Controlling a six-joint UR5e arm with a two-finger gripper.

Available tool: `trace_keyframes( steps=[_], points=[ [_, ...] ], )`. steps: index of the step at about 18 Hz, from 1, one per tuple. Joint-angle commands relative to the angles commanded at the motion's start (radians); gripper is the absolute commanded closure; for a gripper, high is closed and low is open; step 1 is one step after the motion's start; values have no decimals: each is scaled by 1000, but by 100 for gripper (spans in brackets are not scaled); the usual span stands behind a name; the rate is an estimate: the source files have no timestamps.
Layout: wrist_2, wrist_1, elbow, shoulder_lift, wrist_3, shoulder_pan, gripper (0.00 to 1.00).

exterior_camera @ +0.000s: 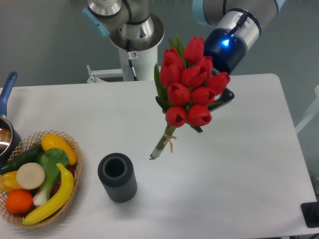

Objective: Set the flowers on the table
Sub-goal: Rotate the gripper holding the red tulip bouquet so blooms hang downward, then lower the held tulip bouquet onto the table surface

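1. I hold the flowers (189,87), a bunch of red tulips, up in the air above the white worktop (239,164).
2. My pincer (223,98) sits at the right side of the bunch, behind the red heads; only a dark finger (225,96) shows past the blooms, so I judge it is pinching the bunch, though the contact itself is hidden.
3. The bunch is tilted: the heads are up and to the right, close against my wrist with its blue light, and the stems slant down to the left.
4. The stem ends (155,155), bound with tan string (171,142), hang clear of the worktop, near the middle of it.
5. A dark grey ribbed vase (117,177) stands upright on the worktop, below and to the left of the stem ends, apart from them.
6. A wicker basket (75,167) with produce sits at the left edge, well apart from the flowers, beside a pot (6,130) with a blue handle.
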Motion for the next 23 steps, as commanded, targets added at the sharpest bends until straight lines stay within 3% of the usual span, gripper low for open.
trace_keyframes(
  steps=[7, 17, 19, 23],
  points=[
    [202, -2, -23, 23, 5, 6, 62],
    [676, -6, -173, 69, 130, 2, 62],
    [730, -6, -189, 72, 167, 2, 62],
    [960, -32, -212, 80, 193, -41, 62]
  ],
)
